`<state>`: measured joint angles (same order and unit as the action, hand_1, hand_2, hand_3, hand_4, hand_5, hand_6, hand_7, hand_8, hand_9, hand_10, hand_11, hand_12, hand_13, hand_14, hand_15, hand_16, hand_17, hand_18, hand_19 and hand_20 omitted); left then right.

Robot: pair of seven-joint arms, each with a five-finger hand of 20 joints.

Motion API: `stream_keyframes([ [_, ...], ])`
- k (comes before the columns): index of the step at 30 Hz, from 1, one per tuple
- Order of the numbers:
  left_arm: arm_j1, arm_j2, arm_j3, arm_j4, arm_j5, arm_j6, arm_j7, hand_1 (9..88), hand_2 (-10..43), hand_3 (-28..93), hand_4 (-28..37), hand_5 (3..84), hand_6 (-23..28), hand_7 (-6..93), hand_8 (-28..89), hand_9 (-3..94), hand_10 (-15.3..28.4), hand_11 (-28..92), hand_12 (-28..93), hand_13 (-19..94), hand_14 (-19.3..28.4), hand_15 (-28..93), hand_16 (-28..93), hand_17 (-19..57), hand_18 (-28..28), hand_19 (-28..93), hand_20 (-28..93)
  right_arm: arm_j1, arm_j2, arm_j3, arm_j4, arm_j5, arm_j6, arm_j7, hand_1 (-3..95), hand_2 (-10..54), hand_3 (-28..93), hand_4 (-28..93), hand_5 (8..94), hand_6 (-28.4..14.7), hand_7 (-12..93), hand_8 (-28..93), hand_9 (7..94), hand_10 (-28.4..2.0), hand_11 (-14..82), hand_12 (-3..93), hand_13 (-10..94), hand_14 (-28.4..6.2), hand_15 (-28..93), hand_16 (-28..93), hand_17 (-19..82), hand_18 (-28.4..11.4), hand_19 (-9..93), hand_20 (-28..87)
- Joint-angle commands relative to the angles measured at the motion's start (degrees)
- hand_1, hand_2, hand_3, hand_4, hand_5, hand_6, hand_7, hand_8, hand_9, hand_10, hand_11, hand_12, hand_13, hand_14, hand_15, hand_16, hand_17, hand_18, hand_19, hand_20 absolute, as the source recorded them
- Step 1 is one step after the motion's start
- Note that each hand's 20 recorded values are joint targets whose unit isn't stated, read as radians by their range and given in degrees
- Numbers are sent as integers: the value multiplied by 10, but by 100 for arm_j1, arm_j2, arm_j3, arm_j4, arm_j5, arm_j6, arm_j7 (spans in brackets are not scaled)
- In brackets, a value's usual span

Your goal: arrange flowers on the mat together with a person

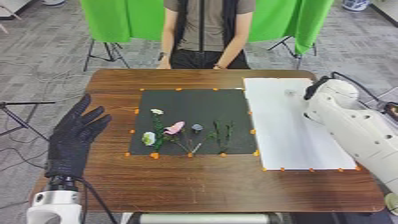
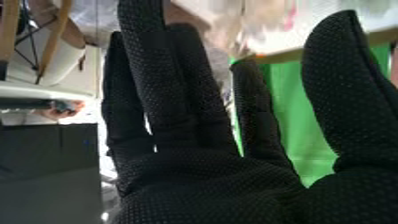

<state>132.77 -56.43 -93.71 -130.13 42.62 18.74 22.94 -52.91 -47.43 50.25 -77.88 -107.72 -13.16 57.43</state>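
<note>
My left hand [image 1: 71, 137] is at the table's left side, open with straight fingers, left of the black mat [image 1: 187, 102]. On the mat lie a small white flower [image 1: 157, 112], a larger whitish bloom [image 1: 149, 138], a pink flower [image 1: 175, 128], a grey-blue flower [image 1: 197, 128] and green sprigs [image 1: 222, 136], their stems toward the front edge. At the back right, my right hand [image 1: 314, 88] is partly hidden by its white arm, over the white sheet [image 1: 298, 130]. In the right wrist view, my right hand [image 2: 213, 185] is open, fingers extended and nothing held.
Orange tape pieces [image 1: 155, 155] fix the mat's edges to the brown table [image 1: 213, 187]. A small pale item [image 1: 290, 92] lies on the white sheet's far part. A green curtain [image 1: 115, 20] hangs behind the table. The right arm [image 1: 355, 120] extends along the table's right side.
</note>
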Motion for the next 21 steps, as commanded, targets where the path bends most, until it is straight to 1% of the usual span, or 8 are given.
stream_keyframes([
  [1,-13,-83,53,21,-87,-89,-5,215,51,790,-274,332,51,86,-84,349,170,188,106,266,234,366,-52,-68,251,532,50,-38,-204,-21,94,-145,-324,-222,386,-92,723,-262,386,31,133,-130,567,-193,135,127,625,-161,468,96,209,-272,656,42],
  [3,-18,-41,68,19,-109,-65,23,215,51,790,-274,332,51,86,-84,349,171,188,105,266,234,367,-52,-68,251,532,50,-78,-231,2,134,-160,-430,-246,398,-94,727,-272,404,37,142,-138,566,-184,123,124,625,-159,458,98,209,-272,647,48],
  [5,-9,-7,79,-16,-144,-42,45,214,51,791,-273,332,51,86,-84,349,171,189,105,266,234,367,-52,-68,251,532,50,-122,-267,66,191,-25,-458,-209,418,-95,725,-277,464,35,150,-147,591,-135,115,120,635,-155,436,98,214,-272,635,57],
  [6,22,55,83,-29,-141,-54,152,215,51,791,-273,332,51,86,-84,349,170,189,105,266,234,368,-52,-68,251,532,50,-107,-260,-24,237,-59,-237,-234,429,-95,723,-276,506,32,154,-151,618,-118,117,117,644,-152,418,96,222,-268,628,59],
  [7,28,9,36,-44,-47,-134,49,215,51,791,-273,332,51,86,-84,349,171,189,105,266,234,368,-53,-68,251,532,50,-192,-265,1,254,-192,-181,-216,450,-95,721,-273,578,30,161,-154,665,-103,125,118,667,-141,393,110,234,-259,623,66],
  [10,-3,14,54,-48,-68,-127,73,215,51,790,-273,333,51,86,-84,349,171,189,105,266,234,369,-53,-69,251,532,50,-317,-112,-91,188,-388,66,-301,559,-95,643,-279,750,31,196,-71,822,-69,66,209,744,-93,363,191,284,-213,649,76],
  [14,47,-29,28,-53,-39,-121,48,215,52,789,-272,333,51,86,-84,349,171,188,104,266,234,369,-54,-69,251,532,49,-337,-33,-250,124,-609,585,-418,620,-95,599,-281,812,36,216,-43,899,-59,44,263,803,-41,355,265,308,-157,684,75],
  [21,28,-43,48,-56,-30,-120,35,216,51,789,-272,333,51,87,-84,350,171,188,105,266,234,369,-54,-69,251,533,49,-368,-96,-168,-83,-818,955,-567,633,-95,603,-282,833,30,221,-40,920,-56,56,280,836,-19,337,295,331,-93,659,52],
])
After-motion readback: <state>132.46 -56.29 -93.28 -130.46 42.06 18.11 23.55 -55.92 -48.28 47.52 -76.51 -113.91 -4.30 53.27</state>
